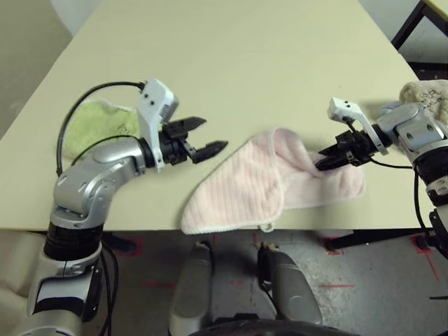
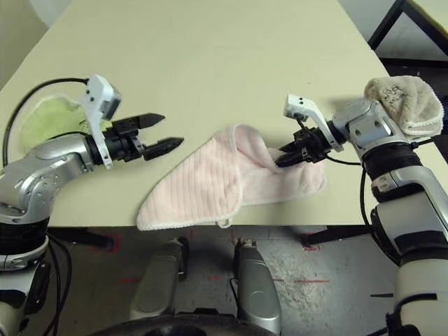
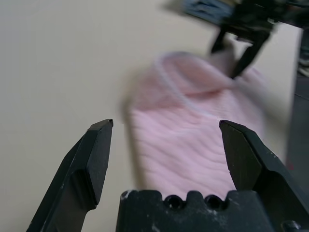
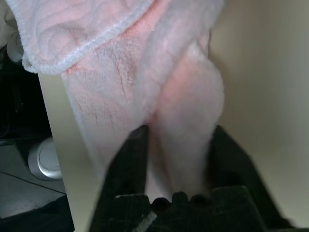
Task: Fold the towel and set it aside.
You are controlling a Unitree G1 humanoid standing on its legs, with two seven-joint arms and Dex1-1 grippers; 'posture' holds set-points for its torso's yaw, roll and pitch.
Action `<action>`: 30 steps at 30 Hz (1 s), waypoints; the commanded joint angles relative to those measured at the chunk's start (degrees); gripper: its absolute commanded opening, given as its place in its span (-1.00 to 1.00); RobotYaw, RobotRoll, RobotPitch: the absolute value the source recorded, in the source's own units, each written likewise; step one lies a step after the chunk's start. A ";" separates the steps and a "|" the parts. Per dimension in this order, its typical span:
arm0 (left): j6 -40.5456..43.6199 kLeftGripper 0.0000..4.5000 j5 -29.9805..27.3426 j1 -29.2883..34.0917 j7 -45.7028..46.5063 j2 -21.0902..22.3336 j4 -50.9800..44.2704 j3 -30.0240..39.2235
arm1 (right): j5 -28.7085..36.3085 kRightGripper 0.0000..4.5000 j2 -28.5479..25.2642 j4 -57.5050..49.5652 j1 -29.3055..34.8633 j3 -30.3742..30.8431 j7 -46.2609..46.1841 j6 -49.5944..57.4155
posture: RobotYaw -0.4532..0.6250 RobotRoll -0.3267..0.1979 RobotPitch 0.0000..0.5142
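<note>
The towel, pale pink ribbed terry with white piping, lay partly folded at the near edge of the cream table, one rounded corner overhanging. My right gripper had a plush fold bunched between its parted fingers; whether they gripped it I could not tell. My left gripper hung spread wide and empty beside the towel. Broad bare tabletop lay beyond.

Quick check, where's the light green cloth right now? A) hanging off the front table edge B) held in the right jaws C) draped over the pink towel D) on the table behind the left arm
D: the light green cloth lies flat on the table behind the left arm, apart from the towel.
</note>
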 commanded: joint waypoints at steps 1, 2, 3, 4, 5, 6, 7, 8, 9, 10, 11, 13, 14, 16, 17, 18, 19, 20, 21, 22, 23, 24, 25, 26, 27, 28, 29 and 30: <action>1.81 1.00 -2.62 -0.26 -3.72 1.73 -2.82 -1.92 | -0.33 0.82 -1.11 5.45 -5.57 -1.84 0.17 -0.33 | 0.12 0.25 -0.42; 2.14 1.00 -3.06 -0.26 -4.18 2.07 -3.12 -2.06 | -0.44 0.98 -1.12 7.14 -6.80 -2.03 0.17 -0.72 | 0.12 0.25 -0.42; 2.44 1.00 -3.47 -0.23 -4.71 2.39 -3.56 -2.29 | -0.85 0.98 -1.14 9.29 -8.07 -2.26 0.17 -1.45 | 0.12 0.25 -0.42; 2.81 1.00 -3.91 -0.20 -5.16 2.60 -4.00 -2.51 | -1.43 0.98 -1.20 11.16 -9.19 -2.39 0.17 -2.16 | 0.12 0.25 -0.42; 3.10 1.00 -4.19 -0.17 -5.45 2.73 -4.37 -2.74 | -2.10 0.98 -1.15 12.90 -10.15 -2.52 0.17 -2.93 | 0.12 0.25 -0.43; 3.33 1.00 -4.45 -0.14 -5.66 2.77 -4.70 -2.93 | -2.86 0.98 -1.01 14.54 -10.99 -2.85 0.17 -3.67 | 0.12 0.25 -0.43; 3.54 1.00 -4.68 -0.12 -5.76 2.74 -5.02 -3.15 | -3.98 0.98 -0.71 16.49 -11.84 -3.47 -0.13 -4.73 | 0.13 0.25 -0.43; 3.65 1.00 -4.76 -0.09 -5.78 2.68 -5.24 -3.35 | -4.97 0.98 -0.37 18.23 -12.53 -4.00 -0.69 -5.87 | 0.13 0.25 -0.43; 3.70 1.00 -4.72 -0.08 -5.69 2.58 -5.39 -3.58 | -5.86 0.98 0.07 19.95 -13.10 -4.55 -1.75 -7.32 | 0.13 0.25 -0.43; 3.73 1.00 -4.62 -0.15 -5.55 2.47 -5.44 -3.83 | -6.74 0.98 0.66 21.57 -13.48 -5.09 -3.68 -9.06 | 0.13 0.25 -0.43; 3.77 1.00 -4.53 -0.30 -5.43 2.37 -5.40 -4.03 | -7.62 0.98 1.25 22.90 -13.77 -5.47 -5.56 -10.59 | 0.14 0.25 -0.43; 3.94 1.00 -4.43 -0.78 -5.13 2.11 -5.31 -4.37 | -9.57 0.98 2.54 25.05 -13.94 -6.16 -9.44 -13.61 | 0.14 0.25 -0.43; 4.19 1.00 -4.48 -1.17 -4.84 1.82 -5.37 -4.57 | -10.33 0.98 3.63 26.18 -13.74 -6.59 -12.08 -14.52 | 0.14 0.25 -0.43; 4.70 1.00 -4.59 -1.75 -4.37 1.36 -5.58 -4.80 | -11.55 0.98 5.16 27.73 -13.39 -7.28 -15.29 -15.87 | 0.16 0.25 -0.39; 5.02 1.00 -4.68 -1.94 -4.06 1.13 -5.80 -4.88 | -12.39 0.98 5.85 28.39 -13.02 -7.49 -17.33 -16.48 | 0.17 0.25 -0.37; 5.23 1.00 -4.75 -2.05 -3.83 0.99 -5.95 -4.92 | -13.16 0.98 6.28 28.88 -12.80 -7.77 -18.62 -17.01 | 0.17 0.25 -0.37; 5.63 1.00 -4.91 -2.10 -3.41 0.79 -6.33 -4.92 | -14.77 0.98 6.73 29.38 -12.11 -7.33 -21.89 -18.47 | 0.19 0.25 -0.34; 5.92 1.00 -5.03 -2.13 -3.10 0.66 -6.60 -4.89 | -15.97 0.98 6.99 29.71 -11.67 -7.07 -24.15 -19.49 | 0.19 0.25 -0.34; 6.18 1.00 -5.17 -2.14 -2.84 0.59 -6.84 -4.86 | -16.86 0.98 7.13 29.96 -11.41 -7.01 -25.49 -20.24 | 0.20 0.25 -0.33; 6.44 1.00 -5.32 -2.11 -2.55 0.51 -7.13 -4.82 | -17.44 0.98 7.25 30.22 -11.20 -7.17 -25.81 -20.48 | 0.21 0.25 -0.32; 6.78 1.00 -5.53 -1.96 -2.18 0.42 -7.50 -4.74 | -17.50 0.98 7.38 30.49 -10.91 -7.62 -24.66 -19.74 | 0.22 0.25 -0.30; 7.18 1.00 -5.79 -1.69 -1.72 0.35 -7.98 -4.63 | -17.45 0.98 7.33 30.75 -10.46 -7.93 -21.64 -18.26 | 0.23 0.25 -0.29; 7.60 1.00 -6.05 -1.41 -1.29 0.30 -8.43 -4.48 | -17.52 0.98 7.07 30.87 -9.96 -7.97 -17.96 -16.82 | 0.23 0.25 -0.28; 7.90 1.00 -6.23 -1.19 -0.99 0.27 -8.75 -4.37 | -17.66 0.98 6.80 30.85 -9.55 -7.94 -14.97 -15.85 | 0.23 0.25 -0.28; 8.13 1.00 -6.41 -1.03 -0.72 0.26 -8.99 -4.30 | -17.99 0.98 6.47 30.77 -9.14 -7.77 -12.86 -15.08 | 0.23 0.25 -0.26; 8.24 1.00 -6.56 -0.94 -0.51 0.28 -9.12 -4.30 | -18.40 0.98 6.23 30.63 -8.75 -7.62 -11.77 -14.66 | 0.23 0.25 -0.26; 8.28 1.00 -6.65 -0.89 -0.32 0.27 -9.17 -4.36 | -18.90 0.98 6.01 30.51 -8.22 -7.41 -11.00 -14.38 | 0.22 0.25 -0.26; 8.35 1.00 -6.74 -0.93 -0.13 0.23 -9.19 -4.45 | -19.37 0.98 5.82 30.39 -7.76 -7.24 -10.26 -14.07 | 0.22 0.25 -0.25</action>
